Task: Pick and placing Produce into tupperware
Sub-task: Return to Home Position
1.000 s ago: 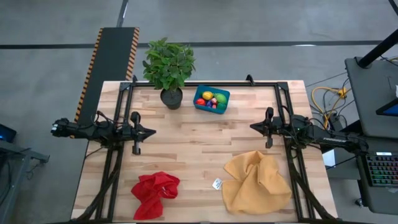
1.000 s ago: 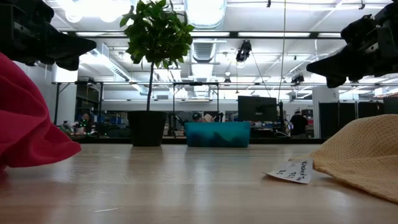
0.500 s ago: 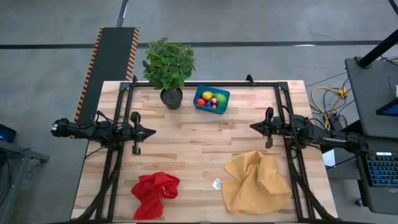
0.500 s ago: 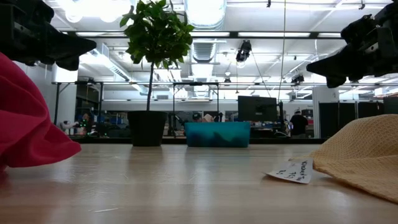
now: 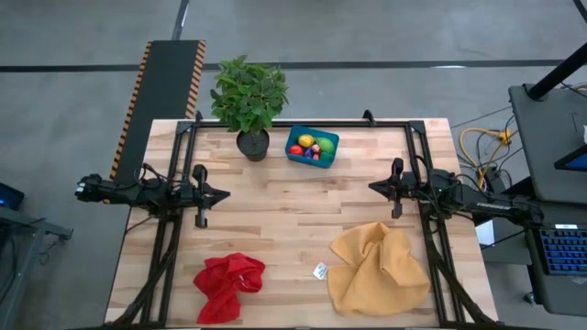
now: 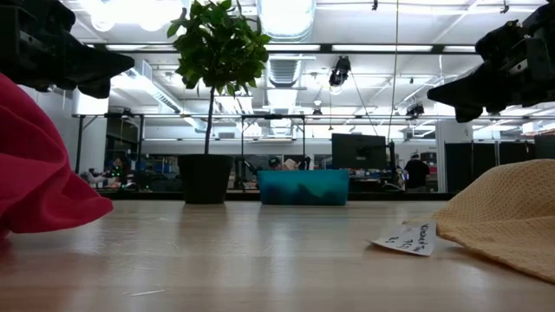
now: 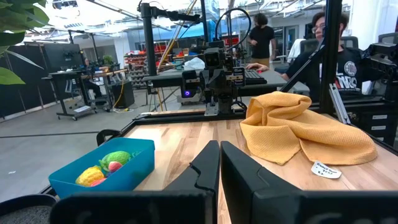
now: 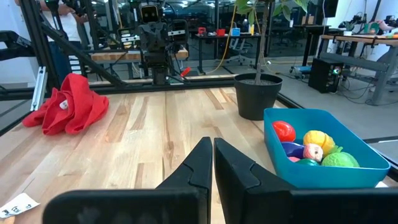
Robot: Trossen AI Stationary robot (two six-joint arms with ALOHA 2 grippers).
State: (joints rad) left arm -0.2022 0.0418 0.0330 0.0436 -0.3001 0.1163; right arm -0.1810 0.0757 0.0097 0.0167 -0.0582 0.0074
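Right beside the potted plant (image 5: 249, 101), the toy produce (image 5: 306, 141) lies in the teal tupperware (image 5: 313, 129). Left gripper (image 5: 223, 194) and right gripper (image 5: 373, 187) hang well away from the plant over the worktop (image 5: 293, 225), both fully closed, holding nothing. Homing: retract level, clear of plant.

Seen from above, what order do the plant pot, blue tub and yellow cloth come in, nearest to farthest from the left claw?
From the left gripper:
1. Plant pot, just beyond it toward the far edge.
2. Blue tub, farther right along that edge.
3. Yellow cloth, across the table, near-right corner.
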